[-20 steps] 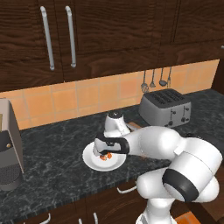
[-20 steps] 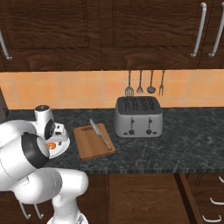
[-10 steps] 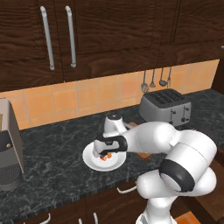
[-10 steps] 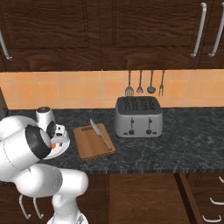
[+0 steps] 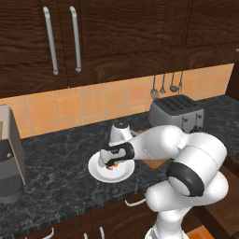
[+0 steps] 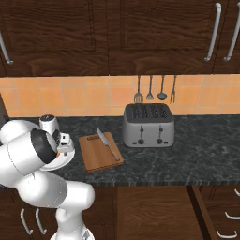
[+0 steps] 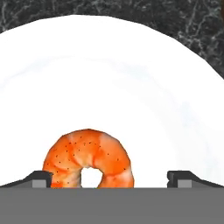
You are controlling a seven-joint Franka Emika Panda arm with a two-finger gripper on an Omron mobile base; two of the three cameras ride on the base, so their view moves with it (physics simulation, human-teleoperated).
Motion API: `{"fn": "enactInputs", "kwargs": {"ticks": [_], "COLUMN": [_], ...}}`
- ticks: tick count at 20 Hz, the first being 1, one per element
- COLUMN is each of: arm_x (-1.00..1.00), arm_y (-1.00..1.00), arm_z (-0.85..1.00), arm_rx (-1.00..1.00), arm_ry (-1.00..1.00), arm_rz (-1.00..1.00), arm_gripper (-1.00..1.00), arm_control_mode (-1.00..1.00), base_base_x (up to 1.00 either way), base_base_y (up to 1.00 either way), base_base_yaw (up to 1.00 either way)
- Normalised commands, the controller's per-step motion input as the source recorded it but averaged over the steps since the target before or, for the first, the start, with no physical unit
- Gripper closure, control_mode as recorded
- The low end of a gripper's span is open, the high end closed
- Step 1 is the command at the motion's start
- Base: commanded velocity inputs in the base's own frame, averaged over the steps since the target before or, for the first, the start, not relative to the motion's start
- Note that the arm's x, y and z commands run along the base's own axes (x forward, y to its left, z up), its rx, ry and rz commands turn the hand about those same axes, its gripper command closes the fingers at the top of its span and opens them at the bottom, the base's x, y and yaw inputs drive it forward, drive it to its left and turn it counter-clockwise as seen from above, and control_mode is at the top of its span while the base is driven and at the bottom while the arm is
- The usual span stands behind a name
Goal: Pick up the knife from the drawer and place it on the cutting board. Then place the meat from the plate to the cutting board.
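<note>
Meat lies between the spread claw fingers; left of centre

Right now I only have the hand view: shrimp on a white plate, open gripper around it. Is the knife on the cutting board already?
Observer: Yes. In the right base view the knife lies diagonally on the cutting board.
Operator: Where's the board relative to the plate?
Observer: Right beside it. In the right base view the board sits between the plate and a toaster.
Operator: How low is the gripper?
Observer: In the left base view the gripper is right down at the plate, with the shrimp just under it.
</note>
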Motion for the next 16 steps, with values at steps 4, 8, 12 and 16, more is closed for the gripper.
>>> {"fn": "enactInputs", "kwargs": {"ticks": [4, 8, 12, 16], "arm_x": [0.11, 0.07, 0.01, -0.08], "arm_y": [0.16, 0.31, 0.18, 0.17], "arm_z": [-0.42, -0.37, -0.18, -0.2], "arm_rx": [0.0, 0.0, 0.0, 0.02], "arm_ry": [0.0, 0.0, -0.03, -0.08], "arm_rz": [0.0, 0.0, 0.0, 0.0], "arm_gripper": [-1.0, 1.0, 1.0, 1.0], "arm_control_mode": [-1.0, -1.0, -1.0, -1.0], "base_base_x": [0.0, 0.0, 0.0, 0.0], "base_base_y": [0.0, 0.0, 0.0, 0.0], "base_base_yaw": [0.0, 0.0, 0.0, 0.0]}}
